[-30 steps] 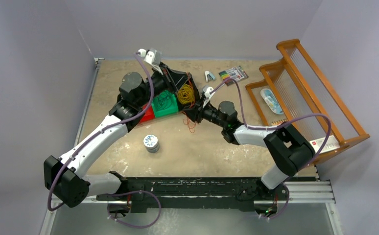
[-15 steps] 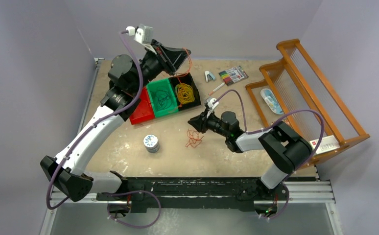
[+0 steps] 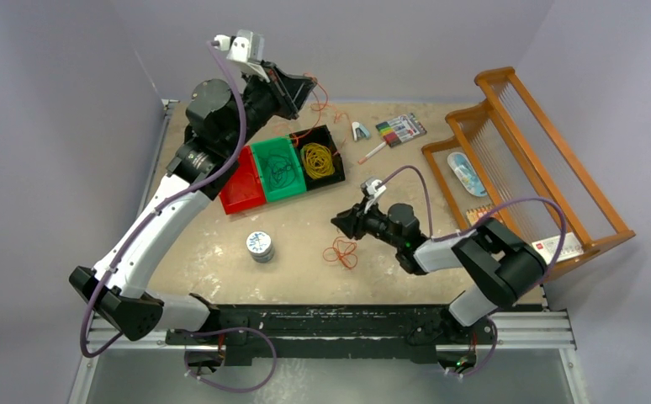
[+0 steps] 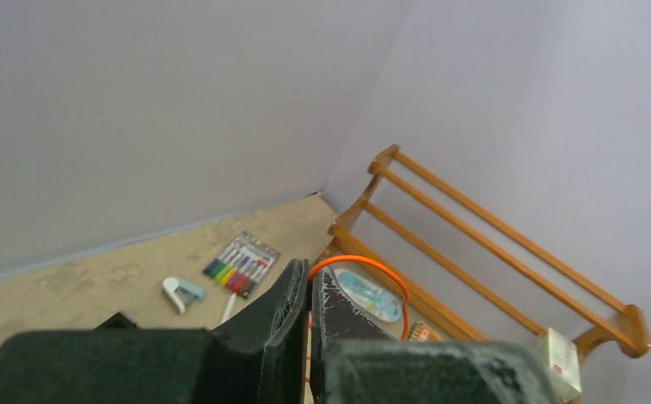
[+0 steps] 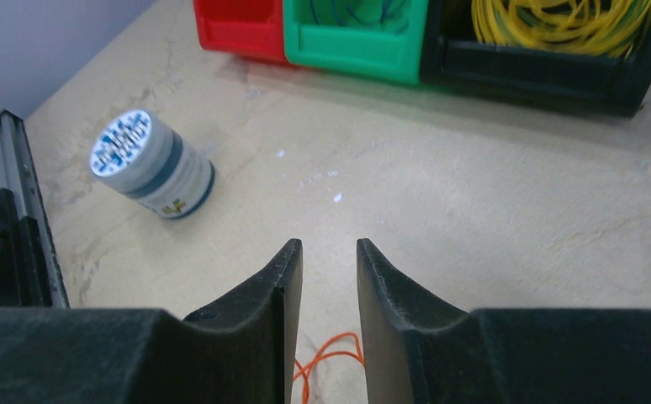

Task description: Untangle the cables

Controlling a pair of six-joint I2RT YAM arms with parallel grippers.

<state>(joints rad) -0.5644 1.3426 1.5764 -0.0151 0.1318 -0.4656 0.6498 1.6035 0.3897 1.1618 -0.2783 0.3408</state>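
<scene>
My left gripper (image 3: 305, 88) is raised high above the far end of the table and shut on an orange-red cable (image 3: 318, 99) that hangs from it in a loop. In the left wrist view the jaws (image 4: 309, 279) are closed with the orange loop (image 4: 364, 263) arching out of them. A bundle of orange-red cables (image 3: 341, 251) lies on the table. My right gripper (image 3: 345, 223) is open and empty just above and behind it; the bundle (image 5: 330, 358) shows below the fingers (image 5: 329, 248). Yellow cables (image 3: 318, 158) fill the black bin, dark cables (image 3: 280, 172) the green bin.
A red bin (image 3: 242, 194), green bin (image 3: 265, 153) and black bin (image 3: 336, 162) stand in a row at centre-left. A small round tin (image 3: 260, 246) stands nearer. A marker pack (image 3: 401, 129), a loose pen and a small stapler (image 3: 360, 130) lie at the back. A wooden rack (image 3: 524, 160) is on the right.
My left gripper has risen from the bins with an orange-red cable in it. My right gripper has pulled back toward the near edge. The orange bundle now lies on the table, nearer.
</scene>
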